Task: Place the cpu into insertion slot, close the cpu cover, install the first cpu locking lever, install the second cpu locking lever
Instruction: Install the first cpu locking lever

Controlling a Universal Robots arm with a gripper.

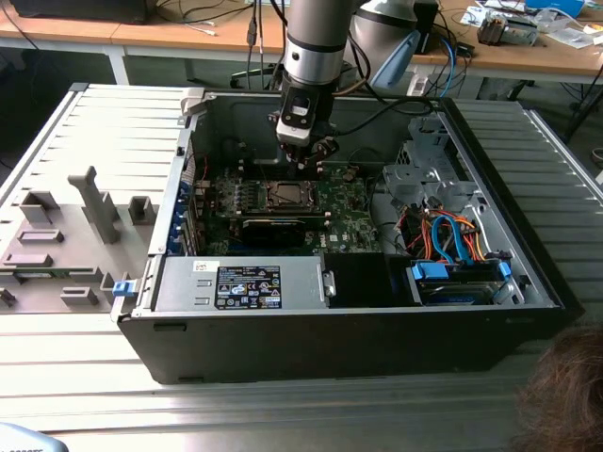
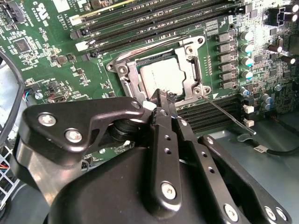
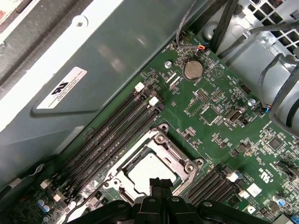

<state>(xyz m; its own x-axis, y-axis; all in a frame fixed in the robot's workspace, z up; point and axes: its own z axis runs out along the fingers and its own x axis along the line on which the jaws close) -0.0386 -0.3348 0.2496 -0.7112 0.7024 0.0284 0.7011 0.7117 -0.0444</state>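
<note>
The cpu (image 2: 161, 75) lies flat in the insertion slot (image 3: 122, 179) on the green motherboard (image 1: 344, 221), its silvery top showing. The cpu cover (image 2: 132, 78) lies down over it, framing the chip (image 3: 148, 171) through its window. A thin metal locking lever (image 2: 226, 115) sticks out at an angle from one socket corner, unlatched. My gripper (image 2: 163, 99) hovers just above the socket's edge, fingers pressed together with nothing between them. It also shows in the first wrist view (image 3: 160, 183) and, in the exterior view, above the socket (image 1: 301, 162).
The board sits inside an open black computer case (image 1: 330, 330). Long black memory slots (image 3: 112, 135) flank the socket. The power supply (image 1: 245, 285) lies along the near wall, blue and orange cables (image 1: 452, 235) on the exterior view's right, a grey fixture (image 1: 89, 202) on its left.
</note>
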